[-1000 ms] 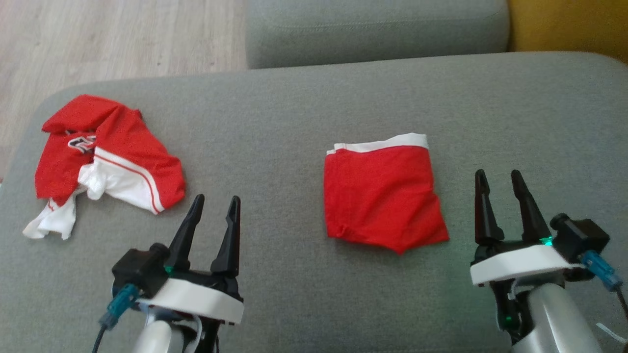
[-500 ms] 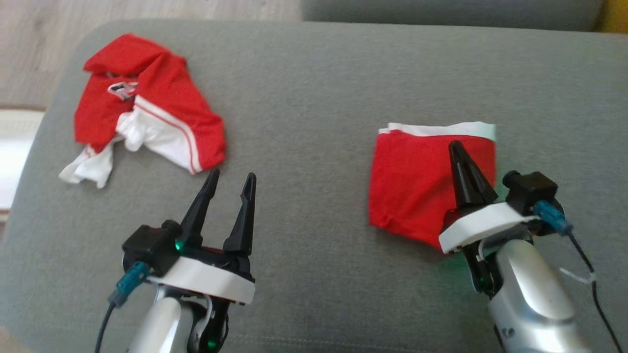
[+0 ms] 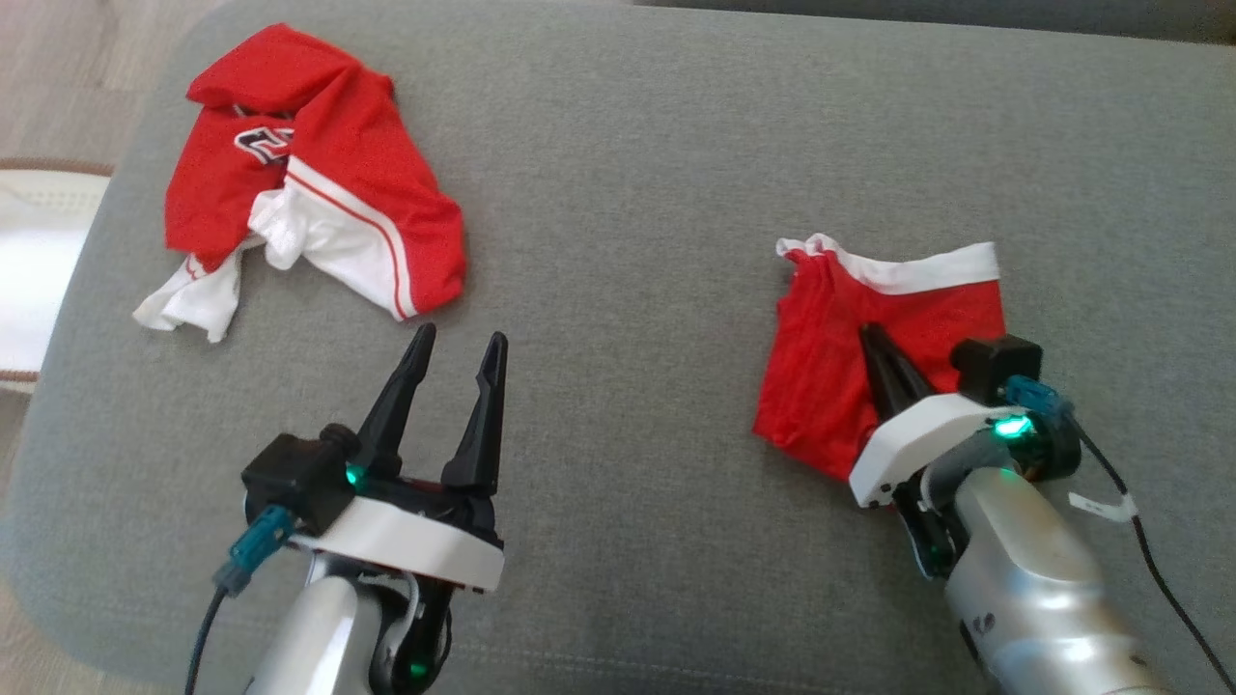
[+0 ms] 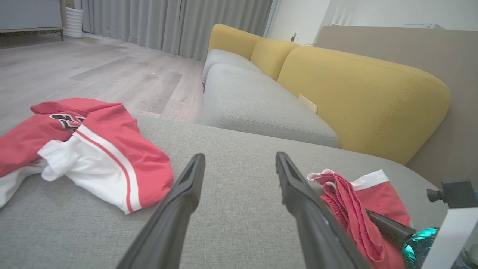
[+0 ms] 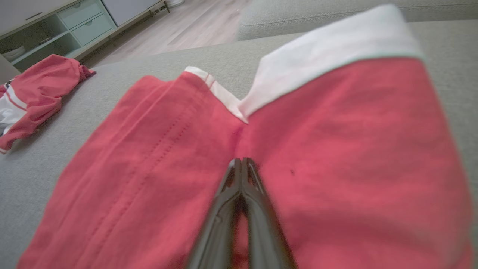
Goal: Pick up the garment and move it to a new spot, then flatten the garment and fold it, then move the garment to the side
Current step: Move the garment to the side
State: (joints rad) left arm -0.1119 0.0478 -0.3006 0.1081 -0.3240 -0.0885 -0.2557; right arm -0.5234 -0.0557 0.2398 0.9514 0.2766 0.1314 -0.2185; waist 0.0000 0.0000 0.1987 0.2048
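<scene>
— What's lying on the grey seat cushion [image 3: 628, 193]?
— A crumpled red-and-white jersey [image 3: 338, 183], near its far left corner.
— And beyond the cushion?
— Yellow backrests [image 4: 358, 89], grey curtains [image 4: 168, 22], a wooden floor [image 4: 112, 71] and a cabinet with drawers [image 5: 82, 16].

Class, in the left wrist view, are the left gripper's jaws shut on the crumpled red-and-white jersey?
No: the left gripper has its jaws wide apart, and the jersey lies clear of them.

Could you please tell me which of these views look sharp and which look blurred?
Head view: even light, slightly soft throughout. Left wrist view: sharpest, yellow sofa back crisp. Right wrist view: folded red garment blurs toward the bottom, seemingly too close to focus.
</scene>
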